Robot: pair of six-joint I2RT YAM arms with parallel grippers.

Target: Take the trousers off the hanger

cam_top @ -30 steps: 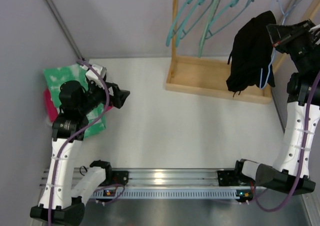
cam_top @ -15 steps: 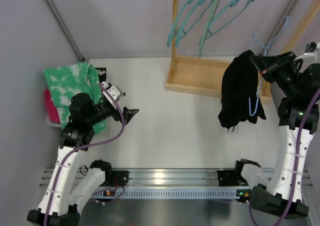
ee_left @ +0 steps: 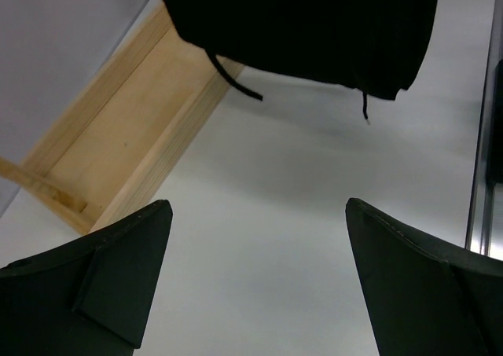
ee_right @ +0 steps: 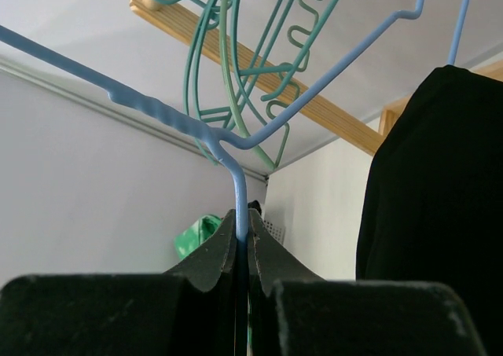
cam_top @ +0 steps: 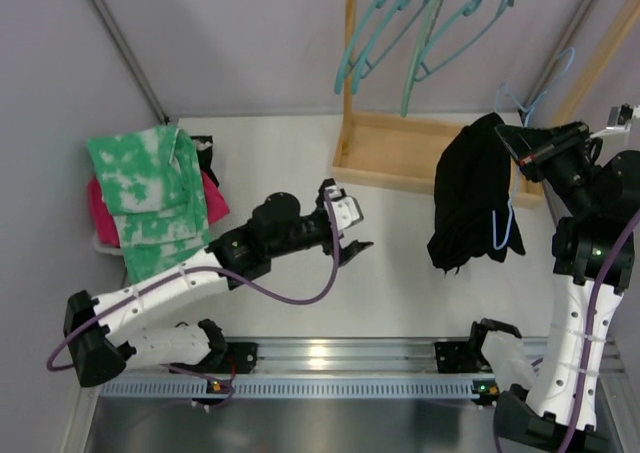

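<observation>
The black trousers (cam_top: pixel 468 193) hang folded over the thin light-blue wire hanger (cam_top: pixel 511 231), held in the air in front of the wooden rack. My right gripper (cam_top: pixel 516 139) is shut on the hanger's wire just below its neck, which shows between the closed fingers in the right wrist view (ee_right: pixel 240 191); the trousers (ee_right: pixel 440 214) hang to the right there. My left gripper (cam_top: pixel 352 239) is open and empty over the middle of the table, pointing at the trousers. In the left wrist view the trousers (ee_left: pixel 306 26) hang above and beyond the open gripper (ee_left: pixel 259 207).
A wooden rack with a tray base (cam_top: pixel 400 158) and post (cam_top: pixel 350 53) stands at the back, with teal plastic hangers (cam_top: pixel 420 33) on its rail. A green-and-white cloth (cam_top: pixel 140 193) lies over a pink cloth (cam_top: pixel 213 198) at left. A metal rail (cam_top: pixel 330 358) runs along the near edge.
My left arm has swung from the cloth pile at the left to the table's middle. My right gripper has carried hanger and trousers left and down, away from the rack.
</observation>
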